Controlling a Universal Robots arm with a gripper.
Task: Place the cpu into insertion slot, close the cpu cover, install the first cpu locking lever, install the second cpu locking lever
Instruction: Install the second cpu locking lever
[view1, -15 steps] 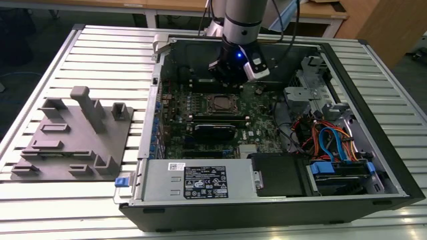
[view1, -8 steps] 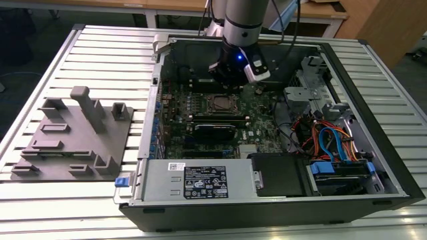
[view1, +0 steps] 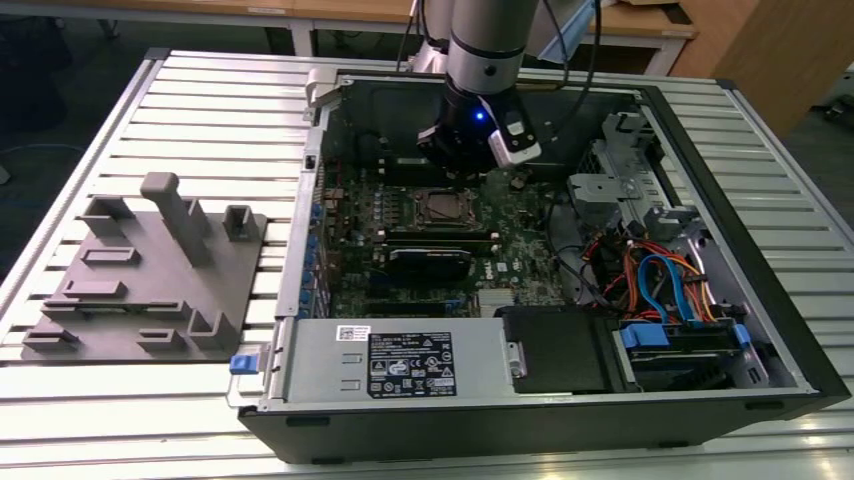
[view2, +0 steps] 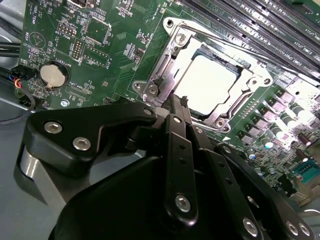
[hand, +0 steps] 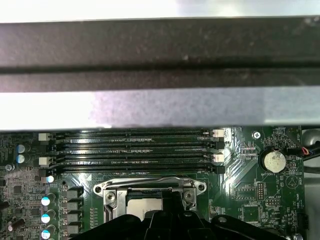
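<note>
The cpu (view2: 209, 82) lies flat in the insertion slot (view1: 438, 207), its pale metal top showing through the window of the cpu cover (view2: 246, 86), which lies down over it. A thin lever rod (view2: 220, 40) runs along one side of the socket frame. My gripper (view2: 178, 100) is shut, with its fingertips together at the socket's edge by a corner screw; whether it touches anything there is hidden. In the exterior view the gripper (view1: 461, 168) hangs just behind the socket. In the first wrist view the cpu (hand: 140, 210) sits right ahead of the gripper (hand: 167, 216).
Long black memory slots (hand: 135, 150) run beside the socket, with a coin battery (hand: 274, 161) nearby. The case wall (hand: 160, 55) stands close behind. A black module (view1: 427, 262), the power supply (view1: 400, 365) and cables (view1: 661, 280) fill the case. A grey fixture block (view1: 147, 270) sits on the table.
</note>
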